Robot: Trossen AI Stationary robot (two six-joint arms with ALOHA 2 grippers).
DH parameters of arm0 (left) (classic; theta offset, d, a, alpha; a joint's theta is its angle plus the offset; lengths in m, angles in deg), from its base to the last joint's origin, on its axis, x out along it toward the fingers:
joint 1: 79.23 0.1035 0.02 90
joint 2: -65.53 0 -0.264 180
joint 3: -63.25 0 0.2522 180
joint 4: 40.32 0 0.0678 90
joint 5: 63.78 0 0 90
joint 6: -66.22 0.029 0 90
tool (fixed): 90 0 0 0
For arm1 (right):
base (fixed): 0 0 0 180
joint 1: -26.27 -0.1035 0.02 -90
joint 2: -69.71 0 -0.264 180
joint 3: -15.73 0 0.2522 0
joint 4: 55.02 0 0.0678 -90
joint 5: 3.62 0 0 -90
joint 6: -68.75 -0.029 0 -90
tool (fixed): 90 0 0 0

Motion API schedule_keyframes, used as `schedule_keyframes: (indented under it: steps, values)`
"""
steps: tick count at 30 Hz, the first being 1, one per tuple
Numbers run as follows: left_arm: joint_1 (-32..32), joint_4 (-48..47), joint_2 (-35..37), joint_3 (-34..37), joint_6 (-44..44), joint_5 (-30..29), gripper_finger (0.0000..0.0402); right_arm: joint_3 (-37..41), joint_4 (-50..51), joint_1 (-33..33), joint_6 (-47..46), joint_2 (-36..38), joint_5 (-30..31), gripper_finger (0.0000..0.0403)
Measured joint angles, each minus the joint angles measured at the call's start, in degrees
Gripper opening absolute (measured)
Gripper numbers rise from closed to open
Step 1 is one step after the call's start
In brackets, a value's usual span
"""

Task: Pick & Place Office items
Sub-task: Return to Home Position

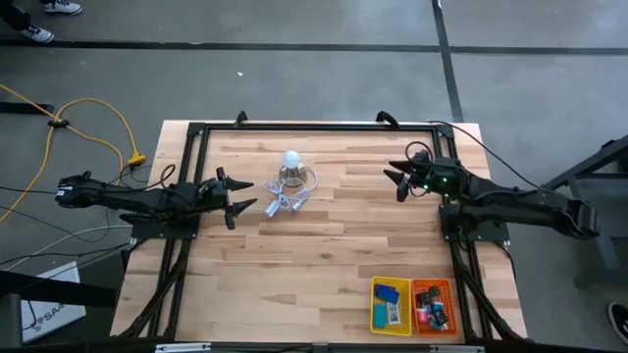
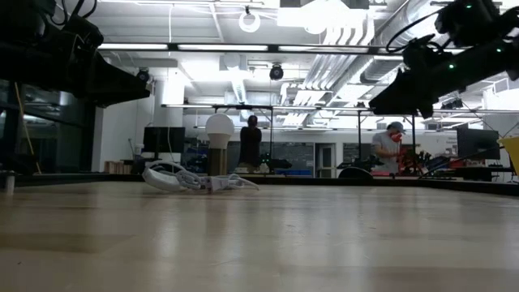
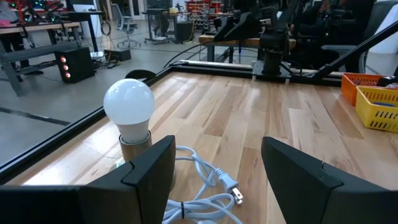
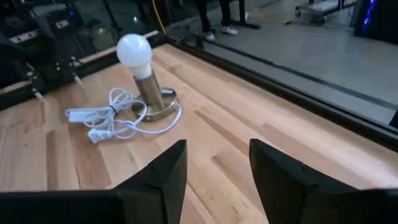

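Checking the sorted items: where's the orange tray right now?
High view: the orange tray sits at the table's lower right corner, just right of the yellow tray.

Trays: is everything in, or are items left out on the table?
Sorting looks done: office items lie in the yellow tray and orange tray; none show loose on the table. Nothing in hand: left gripper and right gripper hang open, empty, at either side. Only the lamp and its cord sit out. Probably just parking the arms remains.

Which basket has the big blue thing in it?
The yellow basket. The blue block lies inside it, while the orange basket beside it holds mostly dark and pink bits.
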Motion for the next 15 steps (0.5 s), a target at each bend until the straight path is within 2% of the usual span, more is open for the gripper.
schedule_keyframes:
  steps: [15]
  values:
    - [-0.01, 0.0, 0.02, 0.0, 0.0, 0.0, 0.023, 8.16, 0.59, -3.34, -0.09, 13.54, 3.44, 0.016]
